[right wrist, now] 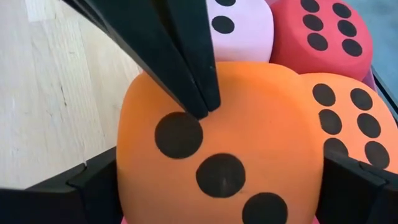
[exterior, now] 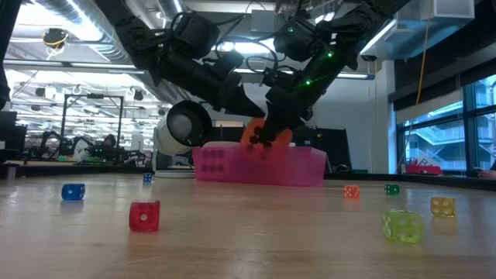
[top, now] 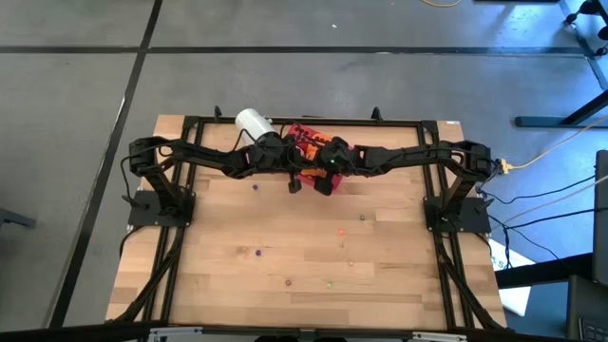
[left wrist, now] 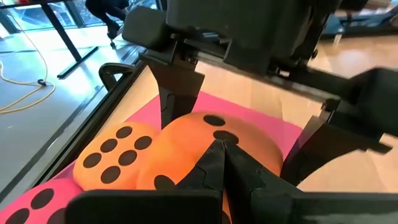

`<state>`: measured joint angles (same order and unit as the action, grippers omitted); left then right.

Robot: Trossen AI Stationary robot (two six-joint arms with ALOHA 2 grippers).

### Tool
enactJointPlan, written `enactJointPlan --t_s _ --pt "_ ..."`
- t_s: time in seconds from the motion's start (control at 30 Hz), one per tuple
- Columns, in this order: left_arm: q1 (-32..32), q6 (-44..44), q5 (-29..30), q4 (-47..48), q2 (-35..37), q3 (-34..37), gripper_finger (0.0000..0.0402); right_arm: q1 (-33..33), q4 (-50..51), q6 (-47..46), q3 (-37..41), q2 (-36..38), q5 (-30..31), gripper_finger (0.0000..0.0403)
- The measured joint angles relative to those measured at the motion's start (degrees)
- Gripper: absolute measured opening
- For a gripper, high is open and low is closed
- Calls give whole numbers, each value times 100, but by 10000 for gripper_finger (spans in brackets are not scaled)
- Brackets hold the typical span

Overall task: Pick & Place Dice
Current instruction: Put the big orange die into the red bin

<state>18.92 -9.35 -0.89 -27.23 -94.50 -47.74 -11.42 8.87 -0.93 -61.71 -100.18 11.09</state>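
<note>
The right claw [right wrist: 217, 186] stands at full spread with an orange die [right wrist: 224, 143] seated between its two fingers, held over the pink tray [exterior: 298, 172] at the far edge of the bench [top: 285, 247]. The left claw [right wrist: 199, 102] is closed, gripping nothing, and its paired tips rest on the top face of the same die. In the tray, touching or just beside the held die, lie a second orange die [right wrist: 351, 121], a red die [right wrist: 323, 34] and a pink die [right wrist: 239, 25]. A white cup [top: 254, 121] lies on its side beside the tray, behind the left arm. Small hard dice [exterior: 144, 216] lie scattered on the bench, well apart from the work. Probable faults from this position: the soft die may deform and roll out of the grip under pressure from the closed left tips; both arms share one tight space, so any lateral move risks finger-to-finger contact; and a lift could drag the neighbouring dice or shift the tray, since the cubes sit packed together.
</note>
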Motion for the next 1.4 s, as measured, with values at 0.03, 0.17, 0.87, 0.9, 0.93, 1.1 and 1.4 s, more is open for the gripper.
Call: enactJointPlan --t_s 0.03,0.17,0.87,0.9,0.93,1.1,1.4 --pt "0 -51 19 27 0 2 0 0 8 2 0 0 0 389" --pt "0 -78 73 -25 -4 10 1 -2 9 129 0 0 4 389" --pt "-14 -299 155 -41 317 36 1 -7 187 472 -24 33 -122 389" --pt "-13 -248 158 -65 387 36 1 -7 192 520 -24 33 -113 389" --pt "-13 -190 150 -91 445 31 1 -7 188 579 -24 33 -101 389" --pt "-17 -125 105 -42 487 27 1 -9 25 588 -24 31 -81 389" --pt "-54 -73 -214 -45 487 25 1 -11 -154 223 -24 22 -55 389"
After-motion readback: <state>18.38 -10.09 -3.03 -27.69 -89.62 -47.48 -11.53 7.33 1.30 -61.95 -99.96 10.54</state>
